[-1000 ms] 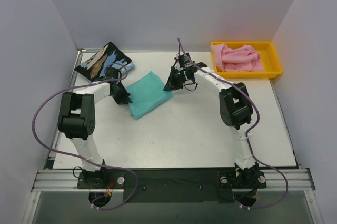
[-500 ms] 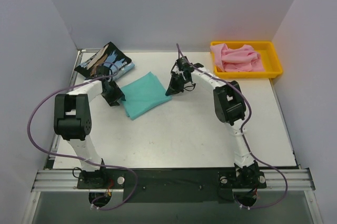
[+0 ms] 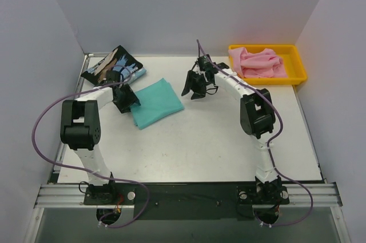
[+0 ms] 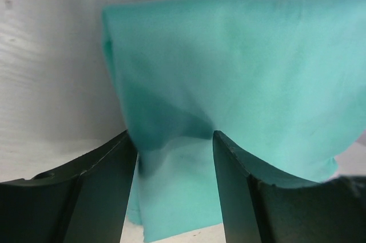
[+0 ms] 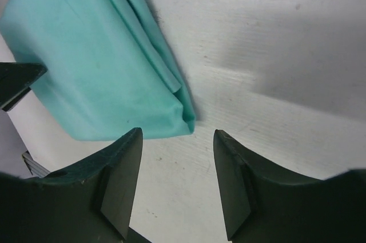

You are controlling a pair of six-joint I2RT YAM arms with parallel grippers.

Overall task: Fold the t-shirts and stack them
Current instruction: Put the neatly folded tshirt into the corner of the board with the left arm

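A folded teal-green t-shirt (image 3: 158, 103) lies flat on the table, left of centre. My left gripper (image 3: 124, 99) sits at its left edge. In the left wrist view that gripper (image 4: 174, 140) is open, and teal cloth (image 4: 240, 71) lies loose between the parted fingers (image 4: 108, 186). My right gripper (image 3: 195, 85) hovers just right of the shirt, open, with bare table between its fingers (image 5: 231, 180). The shirt's corner (image 5: 103, 66) lies just beyond the tips of that gripper (image 5: 177, 137). A folded black streaked t-shirt (image 3: 112, 66) rests at the back left. A pink t-shirt (image 3: 257, 63) lies crumpled in the tray.
The yellow tray (image 3: 269, 82) stands at the back right corner. White walls close in the table (image 3: 217, 140) at the back and on both sides. Purple cables loop off both arms.
Both grippers have opened and let go of the teal shirt, which now lies flat. The right gripper has drawn back to the right; the left has shifted slightly toward the back.
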